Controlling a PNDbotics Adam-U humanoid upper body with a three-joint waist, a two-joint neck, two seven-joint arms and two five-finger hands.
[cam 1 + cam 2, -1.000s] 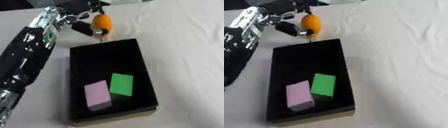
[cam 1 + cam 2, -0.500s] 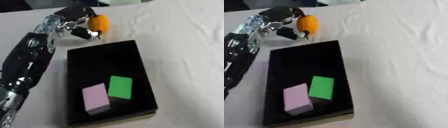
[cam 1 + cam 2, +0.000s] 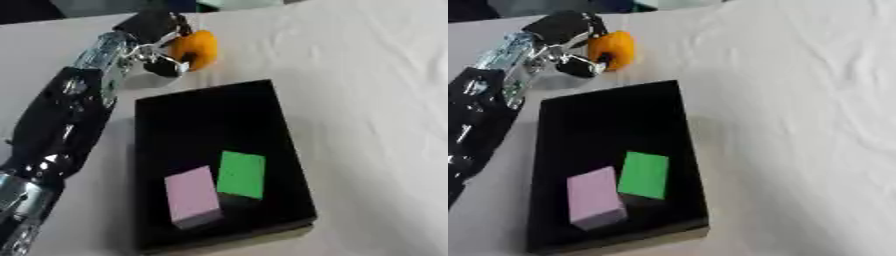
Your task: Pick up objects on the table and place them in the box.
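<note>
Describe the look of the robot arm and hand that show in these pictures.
Only the left arm shows. Its forearm is wrapped in glossy black covering, with silver metal at the wrist and again near the lower edge. The left hand is black with silver parts. No cables or markings can be made out.

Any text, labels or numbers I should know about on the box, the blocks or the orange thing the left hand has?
None can be read.
Black box: plain, no print visible.
Pink block: blank faces.
Green block: blank faces.
Orange object held in the left hand: no markings show.
White cloth: plain.
</note>
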